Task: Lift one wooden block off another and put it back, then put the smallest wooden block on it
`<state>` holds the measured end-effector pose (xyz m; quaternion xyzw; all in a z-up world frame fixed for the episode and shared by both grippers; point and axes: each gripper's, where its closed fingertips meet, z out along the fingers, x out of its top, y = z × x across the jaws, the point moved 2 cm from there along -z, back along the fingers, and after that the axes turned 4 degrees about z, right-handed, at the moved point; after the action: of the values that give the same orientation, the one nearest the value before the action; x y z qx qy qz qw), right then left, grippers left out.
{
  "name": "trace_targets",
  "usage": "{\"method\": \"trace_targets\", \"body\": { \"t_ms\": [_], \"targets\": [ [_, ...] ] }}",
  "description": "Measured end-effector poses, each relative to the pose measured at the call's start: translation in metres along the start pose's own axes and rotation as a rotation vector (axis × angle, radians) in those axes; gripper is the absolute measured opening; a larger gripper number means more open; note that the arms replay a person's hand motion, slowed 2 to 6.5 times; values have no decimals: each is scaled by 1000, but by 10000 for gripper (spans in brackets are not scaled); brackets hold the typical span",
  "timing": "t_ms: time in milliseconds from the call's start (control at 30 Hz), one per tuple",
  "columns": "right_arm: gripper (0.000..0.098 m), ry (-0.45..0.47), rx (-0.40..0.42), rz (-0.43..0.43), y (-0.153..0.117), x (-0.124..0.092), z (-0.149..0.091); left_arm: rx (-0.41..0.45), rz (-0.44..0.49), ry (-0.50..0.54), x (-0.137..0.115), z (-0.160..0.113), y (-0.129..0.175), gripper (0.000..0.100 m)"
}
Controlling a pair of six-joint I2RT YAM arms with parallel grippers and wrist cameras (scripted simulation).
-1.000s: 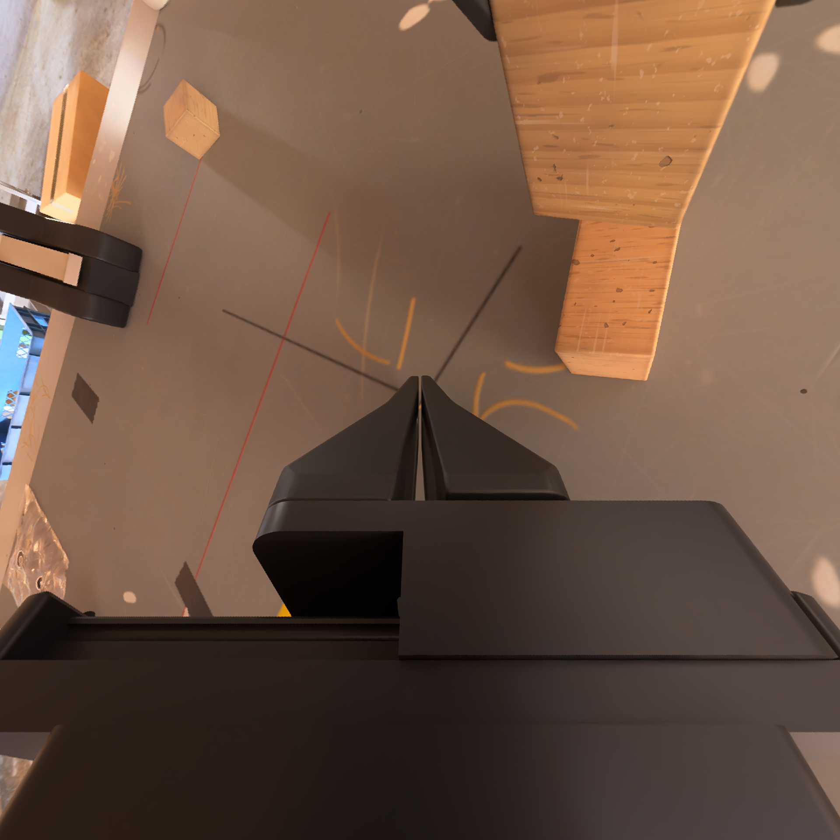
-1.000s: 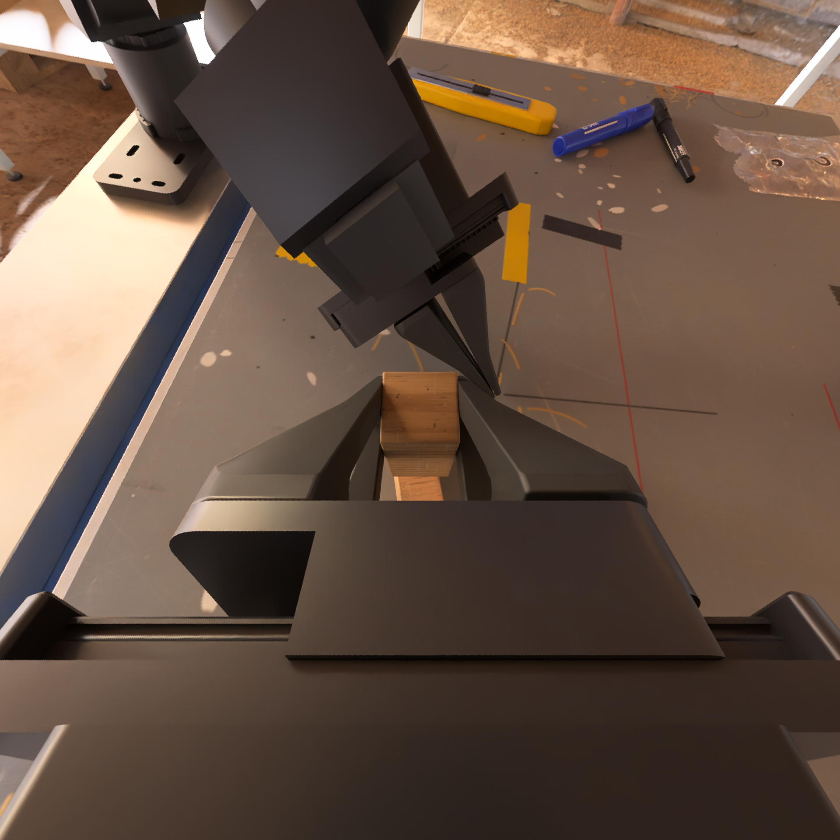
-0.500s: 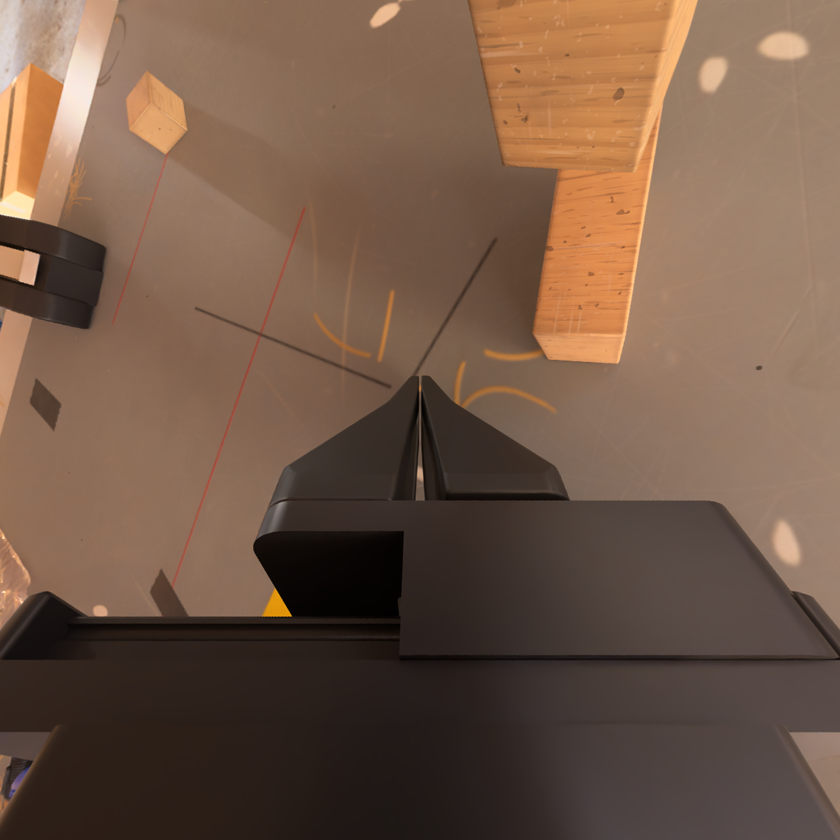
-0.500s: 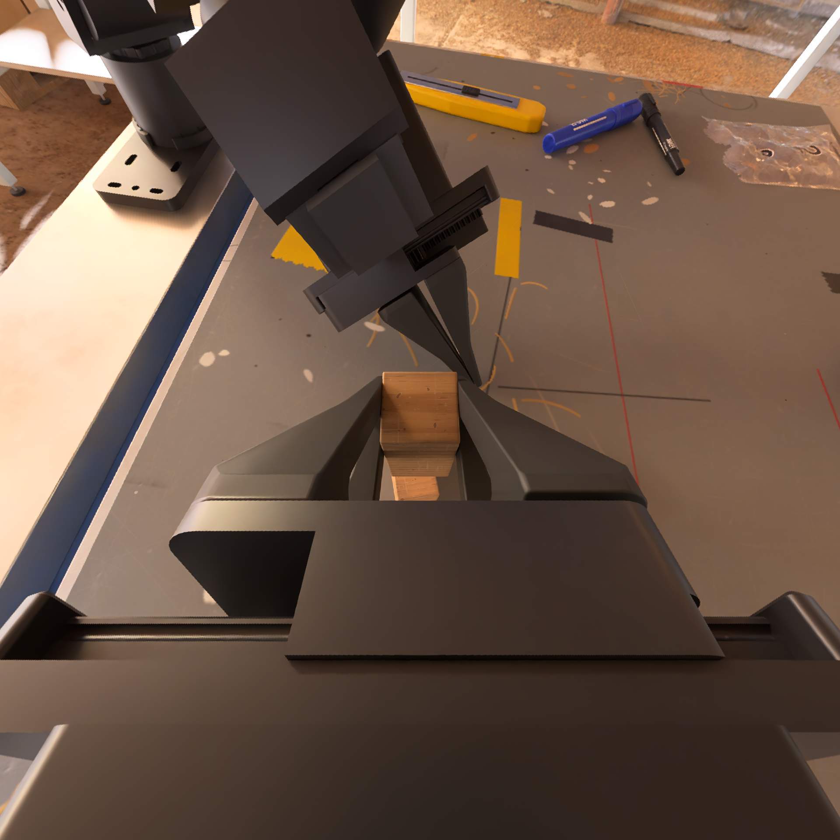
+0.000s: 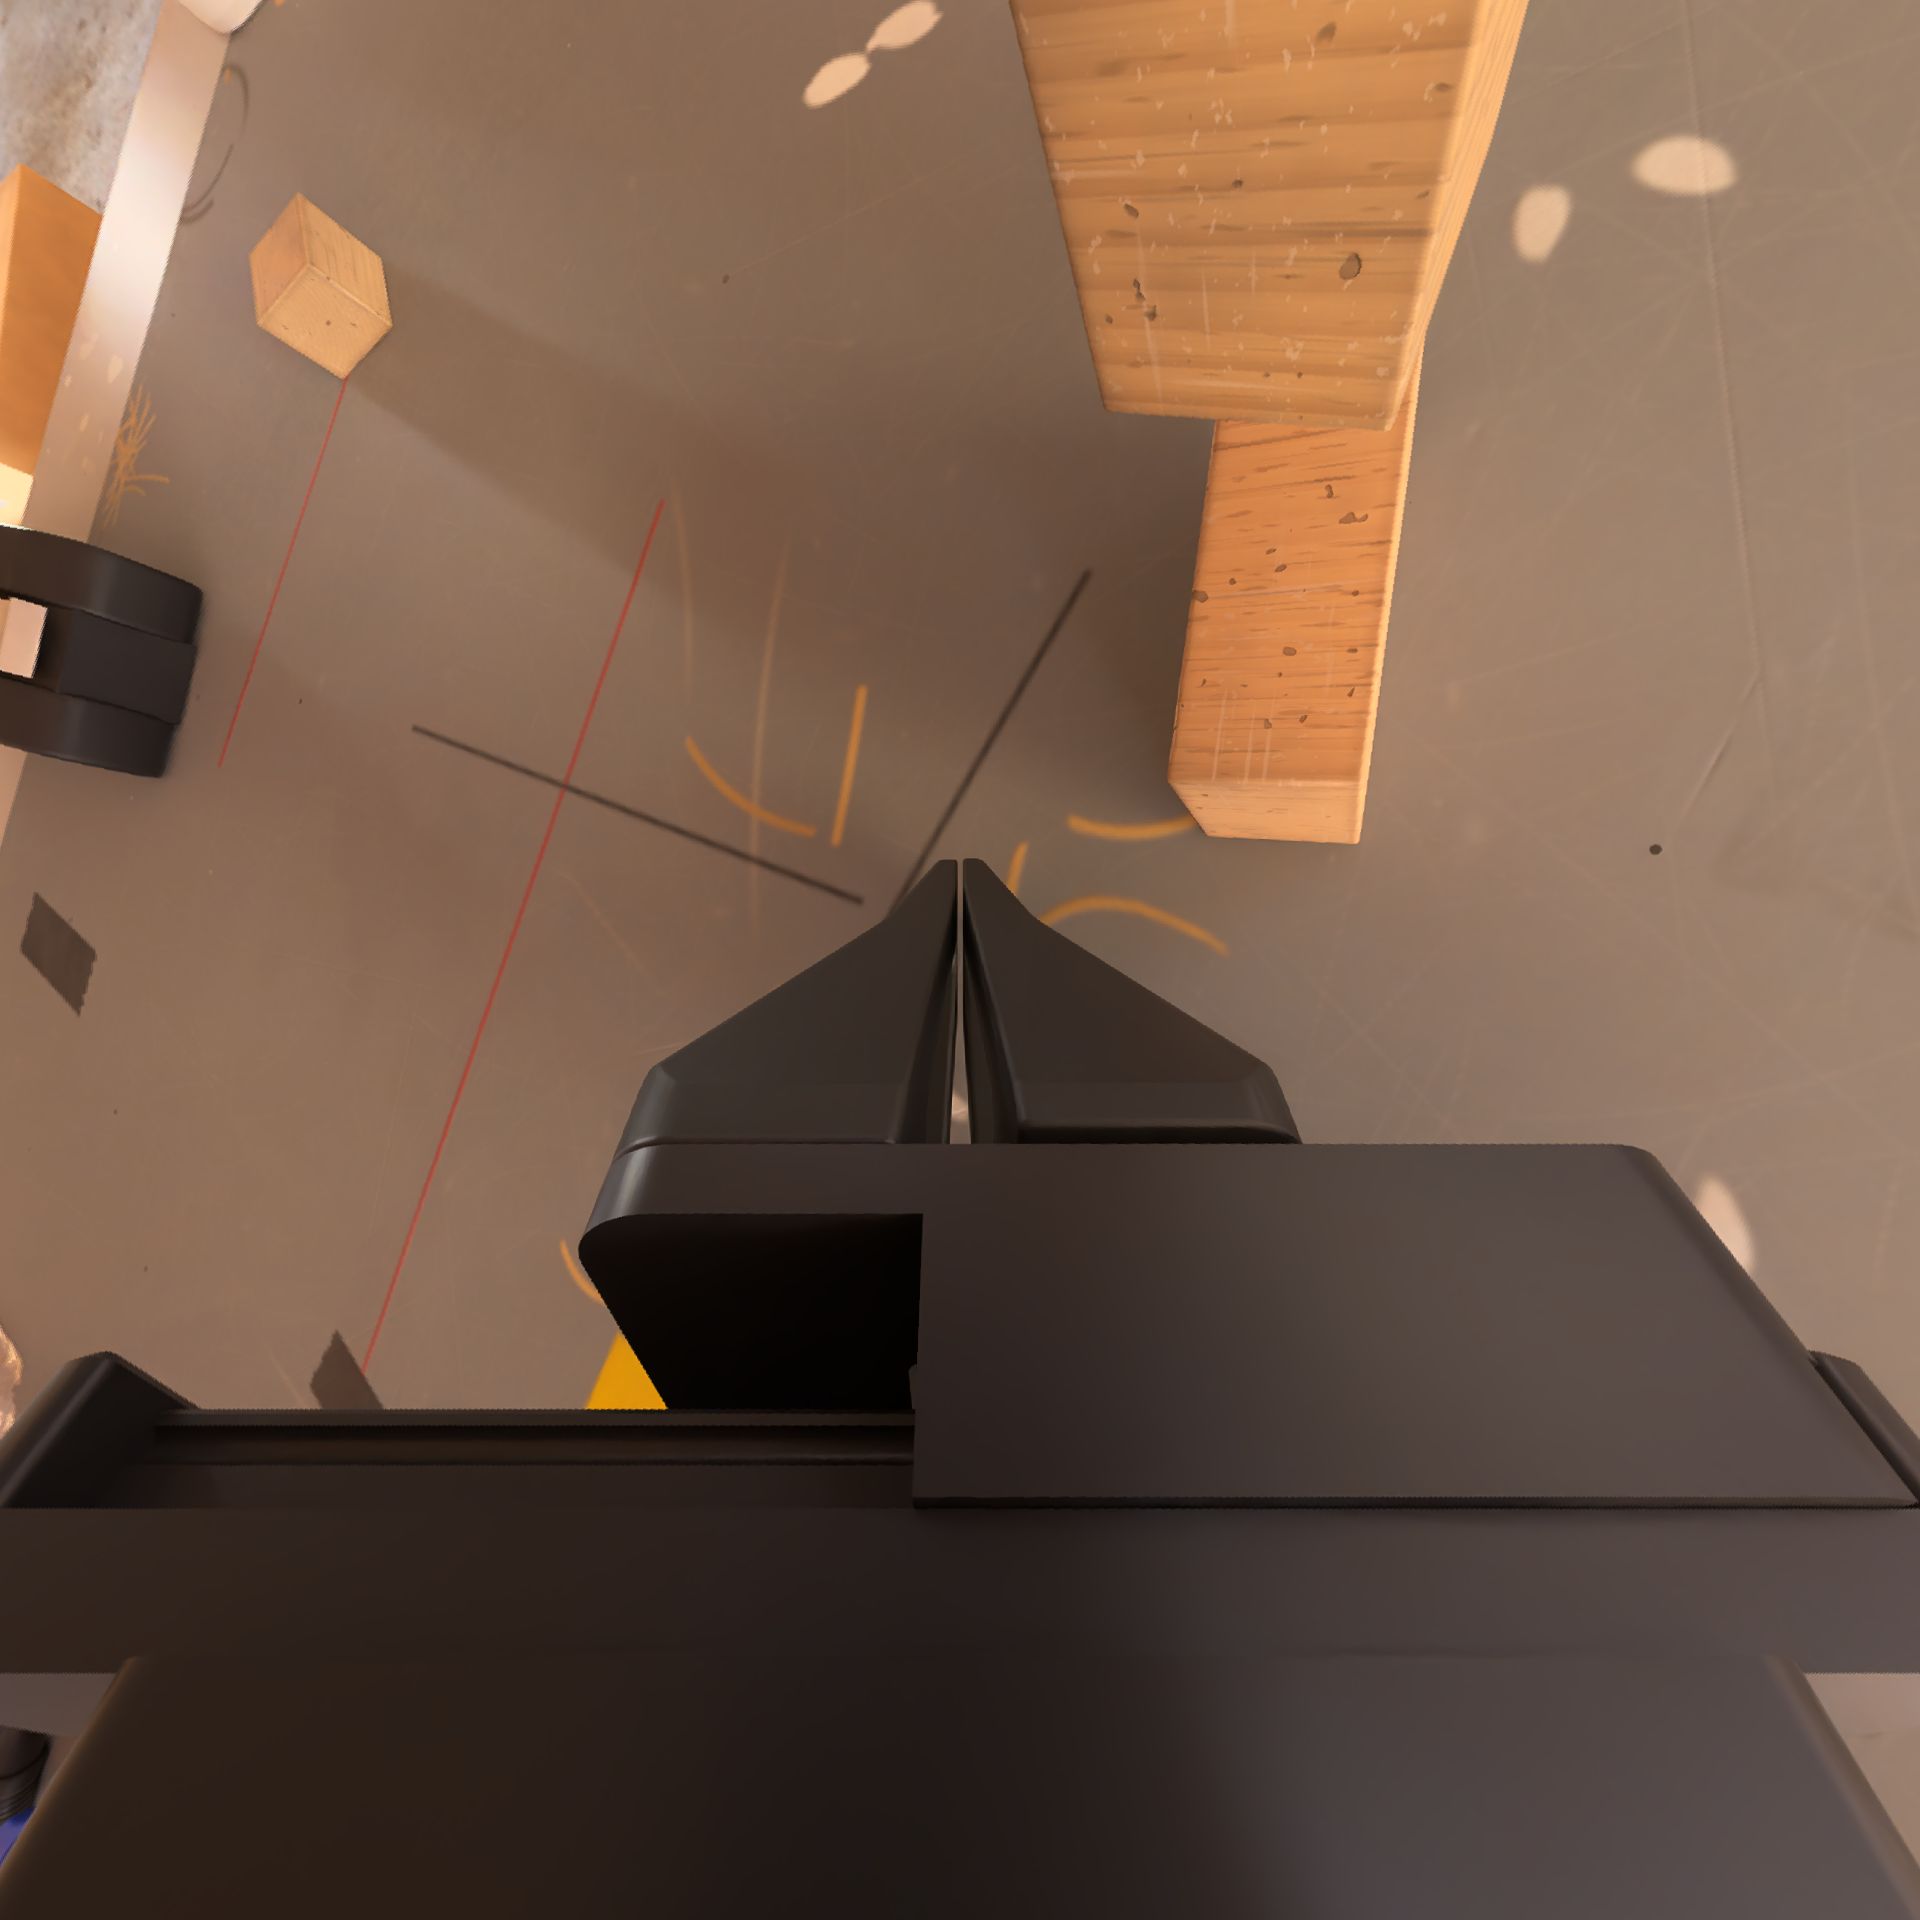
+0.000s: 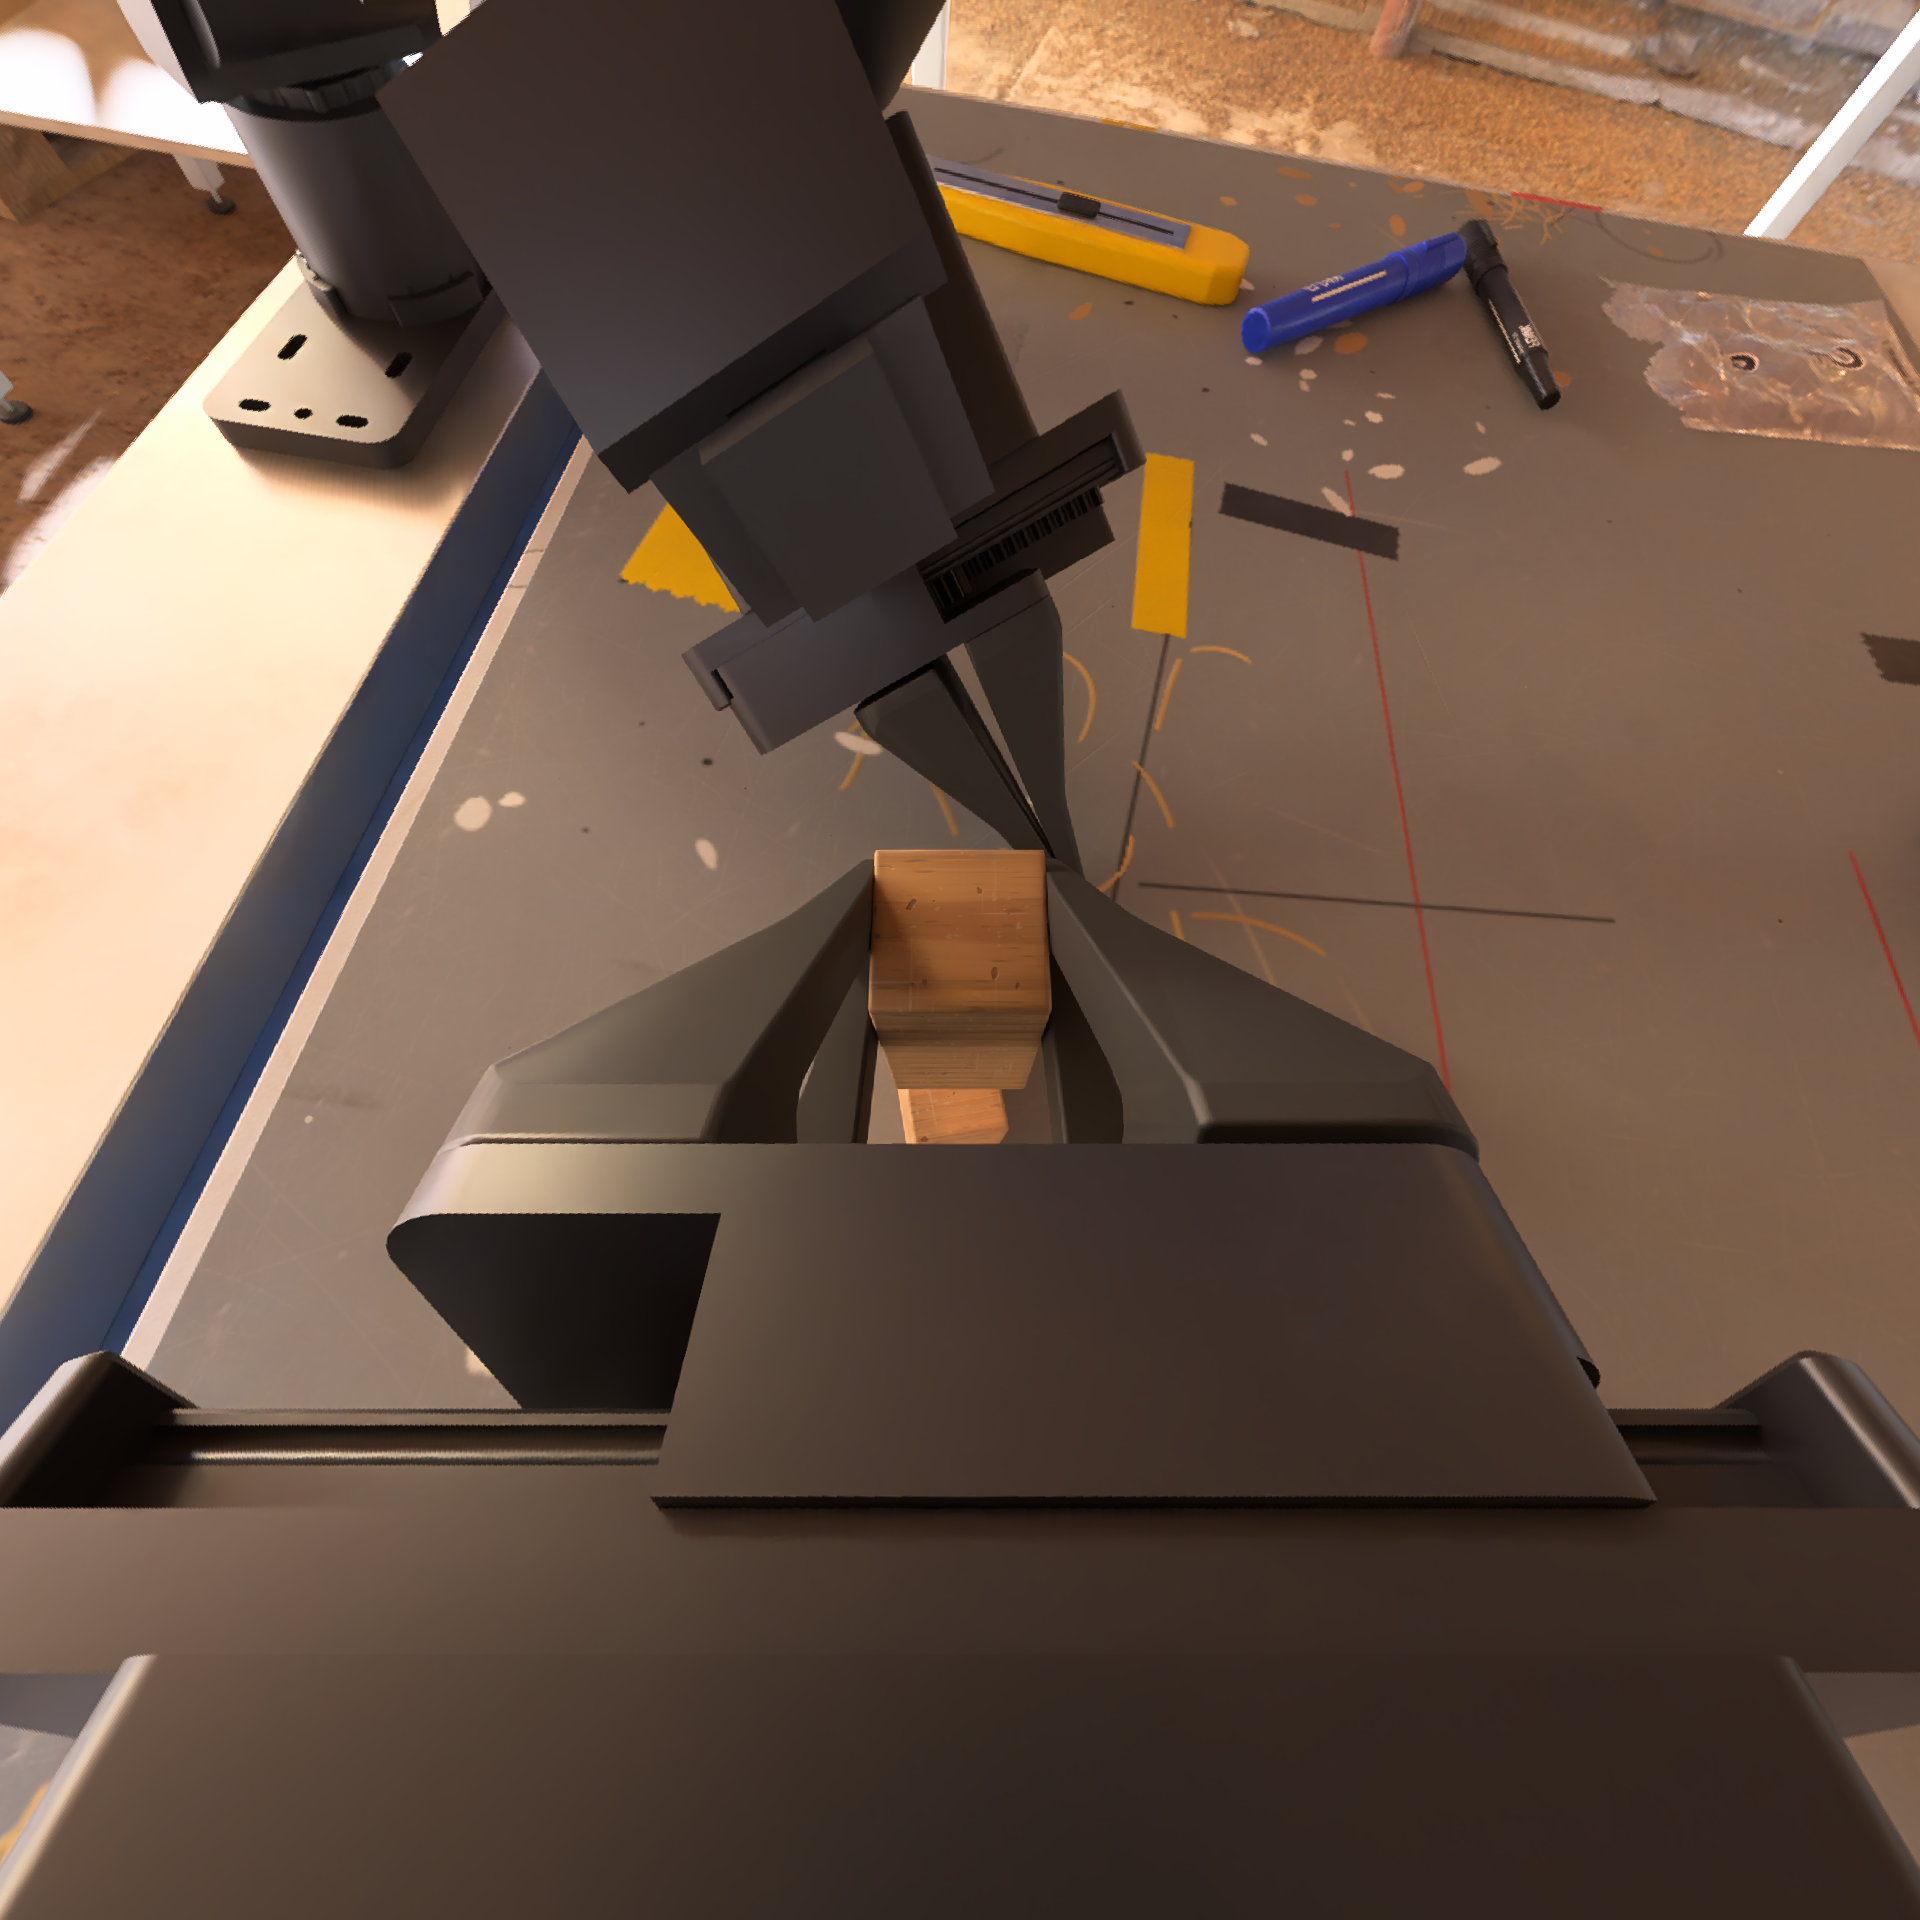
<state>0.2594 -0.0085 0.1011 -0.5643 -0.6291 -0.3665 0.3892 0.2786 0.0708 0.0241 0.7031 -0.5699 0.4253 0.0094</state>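
Note:
My right gripper (image 6: 956, 940) is shut on a wooden block (image 6: 956, 935) and holds it above a second, longer wooden block (image 6: 954, 1117) lying on the grey table. In the left wrist view the held block (image 5: 1247, 208) overlaps the far end of the lower block (image 5: 1288, 634). The smallest block, a wooden cube (image 5: 320, 286), sits on the table at the upper left, away from both grippers. My left gripper (image 5: 960, 873) is shut and empty, just short of the lower block's near end; it also shows in the right wrist view (image 6: 1049, 852), beside the held block.
A yellow utility knife (image 6: 1091, 234), a blue marker (image 6: 1351, 291), a black marker (image 6: 1512, 312) and a crumpled plastic piece (image 6: 1787, 364) lie at the table's far side. A black arm base (image 5: 94, 675) and an orange block (image 5: 42, 312) stand at the left edge.
The held block looks smaller and closer to the lower block in the left wrist view, so it has come down. My left gripper has shifted slightly, still shut.

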Motion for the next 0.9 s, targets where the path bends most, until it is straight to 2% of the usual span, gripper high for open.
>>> {"method": "trace_targets", "body": {
  "t_ms": [533,900],
  "targets": [
    [248,-34,63,-90,-7,-4,11,0,-1,0,0,0,0,9],
    [248,0,133,-78,-6,-3,12,-2,-4,1,0,0,0,9]
  ]
}}
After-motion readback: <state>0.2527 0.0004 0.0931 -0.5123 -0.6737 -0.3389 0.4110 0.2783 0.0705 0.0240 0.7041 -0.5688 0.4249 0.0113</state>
